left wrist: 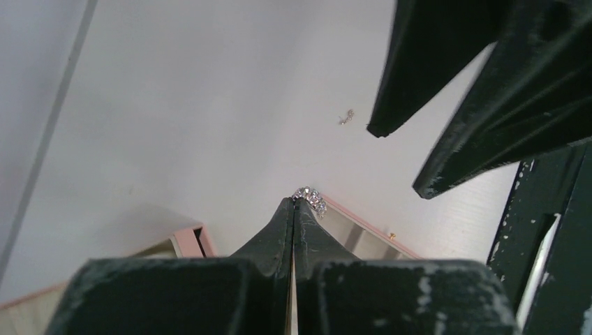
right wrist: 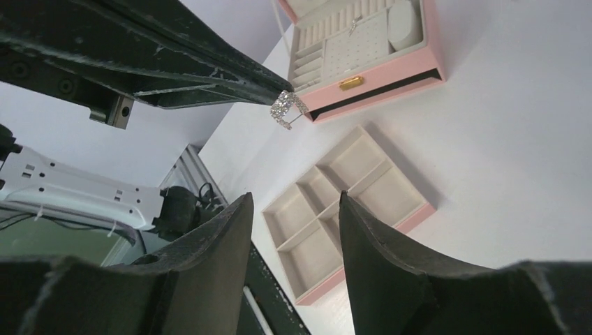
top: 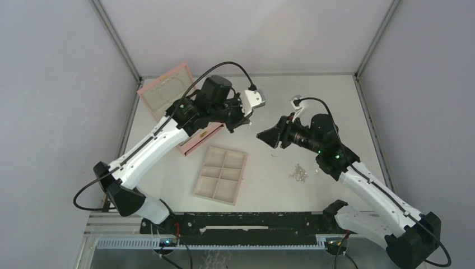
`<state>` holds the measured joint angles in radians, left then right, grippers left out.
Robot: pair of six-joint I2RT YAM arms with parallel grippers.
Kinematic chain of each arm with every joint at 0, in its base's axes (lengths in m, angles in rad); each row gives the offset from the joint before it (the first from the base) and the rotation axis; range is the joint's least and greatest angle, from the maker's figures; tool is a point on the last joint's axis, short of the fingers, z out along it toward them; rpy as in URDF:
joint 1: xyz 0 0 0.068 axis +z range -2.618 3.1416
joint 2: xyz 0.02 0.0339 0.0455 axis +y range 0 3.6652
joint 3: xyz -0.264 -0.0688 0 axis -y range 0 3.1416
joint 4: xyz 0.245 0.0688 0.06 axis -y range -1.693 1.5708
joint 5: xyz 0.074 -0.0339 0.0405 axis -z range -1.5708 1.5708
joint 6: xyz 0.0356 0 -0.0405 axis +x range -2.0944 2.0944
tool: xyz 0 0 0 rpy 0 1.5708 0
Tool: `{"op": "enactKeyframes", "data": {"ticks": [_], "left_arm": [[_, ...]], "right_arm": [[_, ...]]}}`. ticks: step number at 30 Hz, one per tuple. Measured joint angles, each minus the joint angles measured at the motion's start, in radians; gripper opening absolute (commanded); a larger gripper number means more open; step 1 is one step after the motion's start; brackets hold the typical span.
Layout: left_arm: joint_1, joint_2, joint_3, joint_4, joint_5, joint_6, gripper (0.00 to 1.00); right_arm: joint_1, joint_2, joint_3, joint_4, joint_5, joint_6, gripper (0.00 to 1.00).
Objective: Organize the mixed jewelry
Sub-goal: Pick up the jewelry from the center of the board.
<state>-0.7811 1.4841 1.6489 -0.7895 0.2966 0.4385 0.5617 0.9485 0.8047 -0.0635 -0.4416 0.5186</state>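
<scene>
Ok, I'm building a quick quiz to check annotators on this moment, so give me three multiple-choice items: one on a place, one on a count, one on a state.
1. Where is the rhinestone piece?
A) inside the pink box
B) pinched at the left gripper's tips
C) lying on the table

2. How many compartments has the beige tray?
A) four
B) six
C) nine

3. How is the right gripper?
A) open and empty
B) shut on a chain
C) shut on an earring

Answers:
1 B, the right wrist view shows it clamped at the closed tips, in the air.
2 B, the dividers make a two-by-three grid.
3 A, its fingers stand apart with nothing between them.
</scene>
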Motion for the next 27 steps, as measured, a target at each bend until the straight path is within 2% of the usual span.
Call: {"op": "enactKeyframes", "data": {"ticks": [12,20,27], "left_arm": [[-0.037,0.111,0.183,-0.114,-0.266,-0.337,0.00],[-0.039,0.314,0.483,-0.300,-0.381,-0.601,0.00],[-0.040,0.339,0.506,-0.360,-0.405,-0.776,0.00]], "right_arm": [[0.093,-0.056,-0.002,-0.001,0.258,-0.001,0.57],[0.144,-0.055,-0.002,0.002,0.364,-0.016,0.56],[0.149,-0.034,-0.002,0.020,0.428,-0.029,0.56]]}}
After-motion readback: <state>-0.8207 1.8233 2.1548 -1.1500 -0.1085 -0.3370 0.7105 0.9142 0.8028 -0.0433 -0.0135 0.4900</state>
